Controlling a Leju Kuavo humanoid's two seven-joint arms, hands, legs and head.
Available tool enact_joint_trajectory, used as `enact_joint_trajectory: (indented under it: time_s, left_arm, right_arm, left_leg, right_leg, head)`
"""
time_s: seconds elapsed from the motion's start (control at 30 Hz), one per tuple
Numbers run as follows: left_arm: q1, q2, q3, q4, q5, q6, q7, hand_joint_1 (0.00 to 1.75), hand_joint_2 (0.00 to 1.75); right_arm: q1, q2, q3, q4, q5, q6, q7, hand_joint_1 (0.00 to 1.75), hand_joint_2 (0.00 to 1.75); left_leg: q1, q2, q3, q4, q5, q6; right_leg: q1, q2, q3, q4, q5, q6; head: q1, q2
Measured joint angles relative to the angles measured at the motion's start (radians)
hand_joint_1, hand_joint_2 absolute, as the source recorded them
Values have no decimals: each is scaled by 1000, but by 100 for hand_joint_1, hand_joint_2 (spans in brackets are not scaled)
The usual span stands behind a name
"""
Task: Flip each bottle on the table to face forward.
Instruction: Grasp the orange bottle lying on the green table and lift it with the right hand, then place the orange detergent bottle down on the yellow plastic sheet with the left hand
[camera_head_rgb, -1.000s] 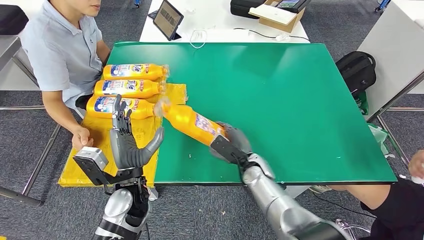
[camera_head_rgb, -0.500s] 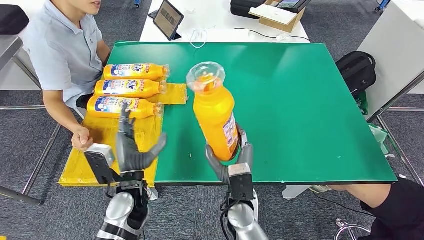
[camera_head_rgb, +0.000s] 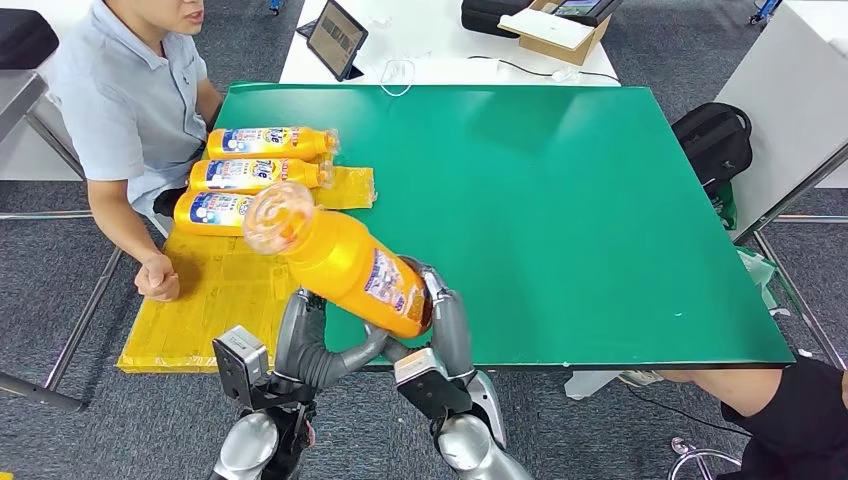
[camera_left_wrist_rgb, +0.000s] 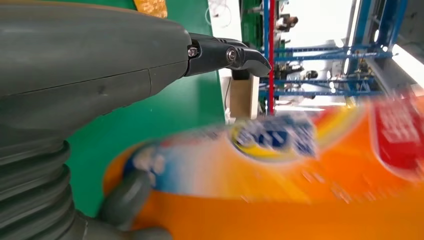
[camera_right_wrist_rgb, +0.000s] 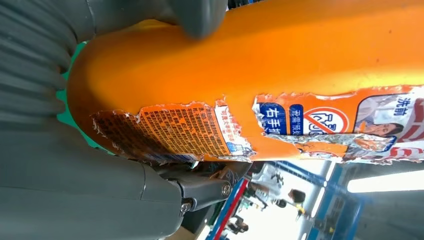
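My right hand (camera_head_rgb: 445, 322) gripped the bottle (camera_head_rgb: 350, 265) at its base, fingers (camera_head_rgb: 452, 318) wrapped up one side of it, wrist bent back toward my body. My left hand (camera_head_rgb: 318, 345) reached in beneath the same bottle, its thumb (camera_head_rgb: 362, 347) angled up against the underside and its fingers (camera_head_rgb: 295, 320) open and stretched out. Both forearms were close together.

A blurred orange bottle (camera_left_wrist_rgb: 280, 180) seemingly rests against the left hand (camera_left_wrist_rgb: 100, 100).
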Motion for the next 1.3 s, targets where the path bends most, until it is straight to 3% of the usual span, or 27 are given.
enact_joint_trajectory:
  time_s: [0.4,0.63,0.7,0.77,0.83,1.17,1.3]
  left_arm:
    - [0,15,-9,-6,112,-103,23,0,175]
    - [-1,25,-9,-5,115,-110,41,1,175]
    - [-3,27,-8,-1,108,-109,53,28,175]
    - [-5,28,-8,7,116,-117,61,112,175]
    - [-6,28,-8,16,137,-135,64,172,175]
    - [-4,32,4,26,206,-213,-2,175,175]
    - [-1,33,10,23,217,-232,-24,175,175]
  right_arm:
    - [-23,-4,55,114,60,-52,3,164,175]
    - [-27,-6,54,143,70,-61,1,174,175]
    - [-28,-7,55,151,79,-62,2,175,175]
    - [-29,-6,58,160,84,-59,2,174,175]
    - [-31,-5,63,172,83,-55,1,173,175]
    - [-63,0,95,218,57,-48,-19,168,175]
    - [-70,0,104,223,55,-46,-20,147,175]
  left_leg:
    - [0,0,0,0,0,0]
    - [0,0,0,0,0,0]
    - [0,0,0,0,0,0]
    - [0,0,0,0,0,0]
    - [0,0,0,0,0,0]
    - [0,0,0,0,0,0]
    - [0,0,0,0,0,0]
  right_leg:
    - [0,0,0,0,0,0]
    - [0,0,0,0,0,0]
    - [0,0,0,0,0,0]
    - [0,0,0,0,0,0]
    - [0,0,0,0,0,0]
    - [0,0,0,0,0,0]
    - [0,0,0,0,0,0]
  head:
    - [0,0]
    - [0,0]
    - [0,0]
    - [0,0]
    - [0,0]
    - [0,0]
    - [0,0]
